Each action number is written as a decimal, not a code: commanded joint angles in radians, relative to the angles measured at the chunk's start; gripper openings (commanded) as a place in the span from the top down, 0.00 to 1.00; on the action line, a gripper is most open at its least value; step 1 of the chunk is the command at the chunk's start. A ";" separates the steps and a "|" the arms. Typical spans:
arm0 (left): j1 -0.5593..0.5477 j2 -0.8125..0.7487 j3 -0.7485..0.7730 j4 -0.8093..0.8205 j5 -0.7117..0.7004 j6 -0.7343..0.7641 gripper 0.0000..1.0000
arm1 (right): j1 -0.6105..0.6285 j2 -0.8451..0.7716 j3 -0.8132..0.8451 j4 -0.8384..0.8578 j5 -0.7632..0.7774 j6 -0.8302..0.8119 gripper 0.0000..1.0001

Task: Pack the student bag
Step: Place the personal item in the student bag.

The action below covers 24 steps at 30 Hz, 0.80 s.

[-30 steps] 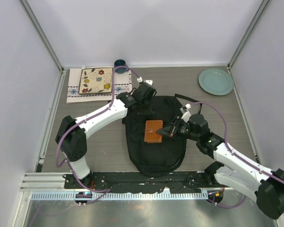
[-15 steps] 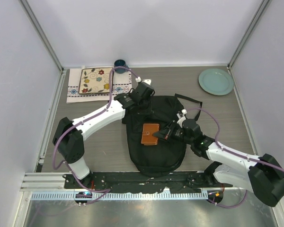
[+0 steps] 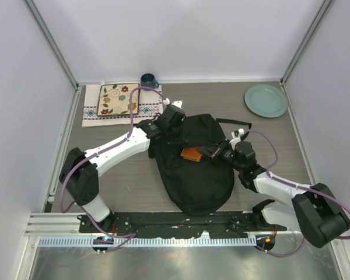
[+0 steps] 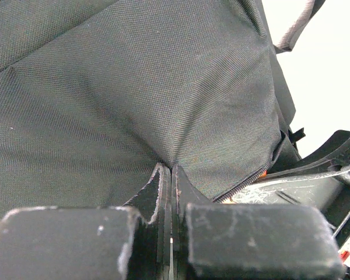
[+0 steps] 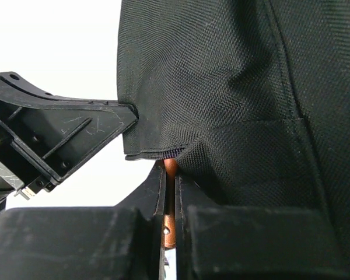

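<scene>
White left arm [image 3: 119,144] and right arm [image 3: 275,188] are reaching toward the middle of the grey tabletop [image 3: 128,185] — black left gripper [image 3: 176,121] and right gripper [image 3: 209,153] are clamping tight.

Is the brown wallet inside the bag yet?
Partly in: the brown wallet shows halfway under the student bag's lifted flap, pinched by the right gripper.

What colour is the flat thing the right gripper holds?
The flat thing is orange-brown, clearest in the top external view.
</scene>
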 commanded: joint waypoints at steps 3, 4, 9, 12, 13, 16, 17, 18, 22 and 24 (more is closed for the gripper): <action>0.007 -0.032 0.001 0.079 0.078 -0.031 1.00 | 0.023 0.043 -0.028 0.316 0.191 0.009 1.00; 0.005 -0.022 0.025 0.068 0.084 -0.026 1.00 | 0.062 0.048 -0.027 0.326 0.271 -0.005 1.00; 0.007 -0.013 0.035 0.054 0.101 -0.023 1.00 | 0.187 0.167 0.036 0.420 0.480 -0.082 0.99; 0.007 -0.021 0.038 0.049 0.127 -0.009 1.00 | 0.213 0.266 0.051 0.549 0.554 -0.054 0.99; 0.007 -0.021 0.038 0.049 0.135 -0.006 1.00 | 0.222 0.330 0.057 0.578 0.564 -0.046 1.00; 0.007 -0.015 0.053 0.034 0.147 0.014 1.00 | 0.270 0.419 0.103 0.613 0.632 -0.064 0.99; 0.008 -0.010 0.057 0.025 0.151 0.029 1.00 | 0.282 0.441 0.129 0.612 0.652 -0.078 0.99; 0.007 -0.005 0.062 0.020 0.158 0.035 1.00 | 0.294 0.457 0.142 0.607 0.652 -0.094 0.99; 0.008 0.004 0.070 0.003 0.159 0.040 1.00 | 0.294 0.464 0.139 0.491 0.657 -0.117 0.94; 0.011 -0.004 0.050 0.012 0.148 0.031 1.00 | 0.294 0.410 0.128 0.365 0.647 -0.155 0.84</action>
